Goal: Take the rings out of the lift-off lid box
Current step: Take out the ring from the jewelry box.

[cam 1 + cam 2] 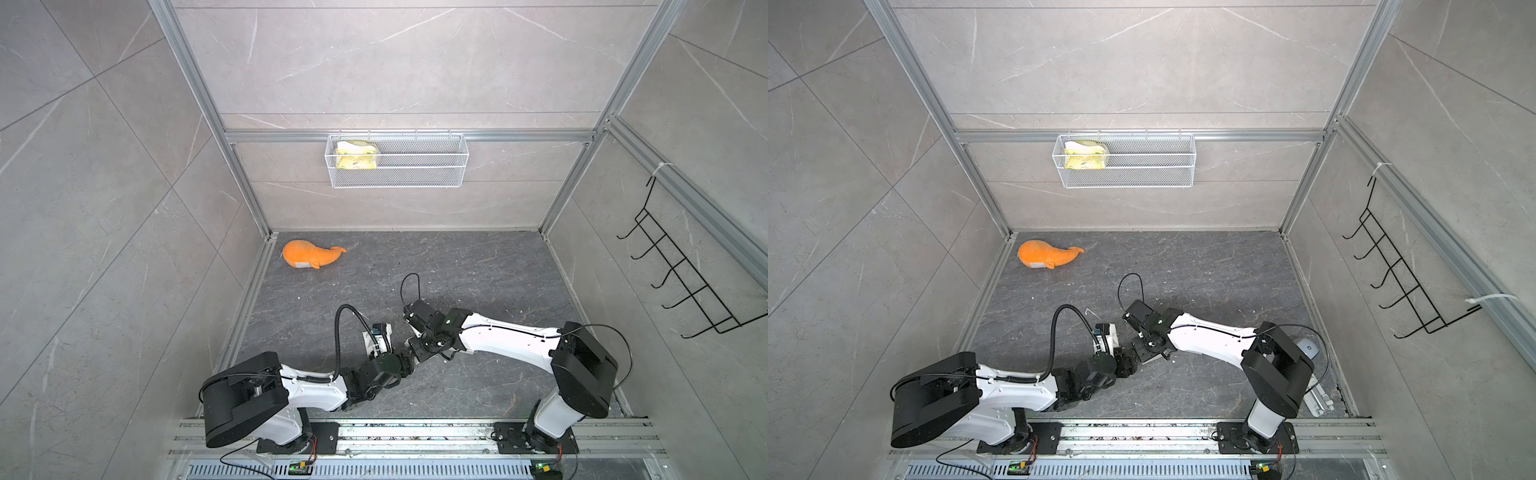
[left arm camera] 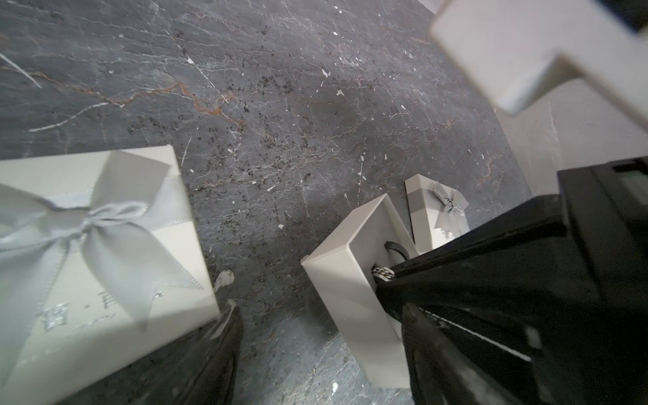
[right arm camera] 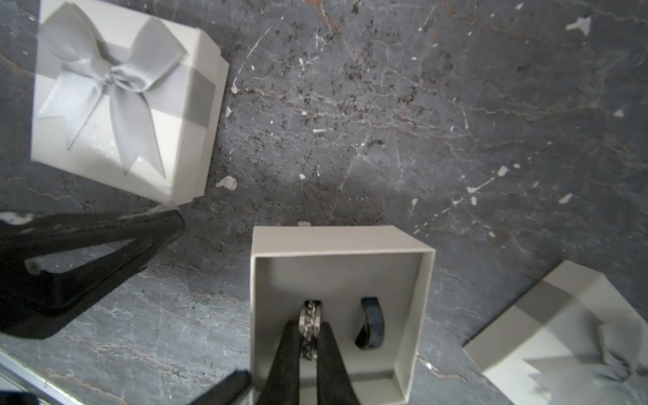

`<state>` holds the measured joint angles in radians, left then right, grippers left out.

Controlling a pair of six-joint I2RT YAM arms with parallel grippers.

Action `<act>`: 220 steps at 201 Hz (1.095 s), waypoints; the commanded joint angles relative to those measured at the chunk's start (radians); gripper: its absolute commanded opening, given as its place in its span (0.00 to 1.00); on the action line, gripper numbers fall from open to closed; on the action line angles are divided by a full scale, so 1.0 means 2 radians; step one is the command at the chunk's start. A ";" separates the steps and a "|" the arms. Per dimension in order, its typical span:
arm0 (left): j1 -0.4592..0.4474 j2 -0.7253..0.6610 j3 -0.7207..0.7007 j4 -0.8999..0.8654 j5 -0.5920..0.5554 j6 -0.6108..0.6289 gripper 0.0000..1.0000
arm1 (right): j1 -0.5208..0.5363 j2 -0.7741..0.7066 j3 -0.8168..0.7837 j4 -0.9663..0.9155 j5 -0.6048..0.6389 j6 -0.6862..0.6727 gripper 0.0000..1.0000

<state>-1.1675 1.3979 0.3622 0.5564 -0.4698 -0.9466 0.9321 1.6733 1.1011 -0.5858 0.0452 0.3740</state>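
Note:
The lift-off lid box (image 3: 336,242) stands open on the dark stone floor, its white wall (image 2: 345,280) also showing in the left wrist view. Two rings are inside. My right gripper (image 3: 309,324) reaches into the box and is shut on a chain-patterned ring (image 3: 310,314), which is also visible in the left wrist view (image 2: 384,272). A dark ring (image 3: 371,328) stands free beside it. My left gripper (image 2: 321,310) is open next to the box, with one finger (image 3: 105,252) above the floor to the side. In both top views the arms hide the box.
A closed white gift box with a grey bow (image 3: 119,98) sits near the left gripper. A bowed lid (image 3: 561,336) lies on the other side of the open box. An orange plush whale (image 1: 309,254) lies at the back left. A wire basket (image 1: 397,160) and a hook rack (image 1: 681,274) hang on the walls.

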 commanded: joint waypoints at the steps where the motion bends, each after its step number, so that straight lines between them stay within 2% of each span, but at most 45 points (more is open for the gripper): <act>1: -0.001 -0.013 -0.011 0.036 -0.017 0.002 0.72 | 0.004 -0.001 -0.008 0.002 0.012 0.006 0.00; 93: 0.000 0.037 0.014 0.013 -0.011 -0.005 0.72 | 0.007 -0.023 -0.011 0.013 -0.010 0.006 0.00; 172: 0.005 0.052 0.026 -0.008 -0.003 -0.007 0.72 | 0.007 -0.035 -0.019 0.022 -0.032 0.013 0.00; 220: 0.008 0.071 0.039 -0.028 0.025 -0.008 0.71 | 0.008 -0.044 -0.019 0.018 -0.029 0.016 0.00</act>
<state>-1.1576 1.5196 0.4126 0.5255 -0.4461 -0.9520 0.9405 1.6306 1.0702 -0.5674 0.0166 0.3859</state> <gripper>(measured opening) 0.714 0.090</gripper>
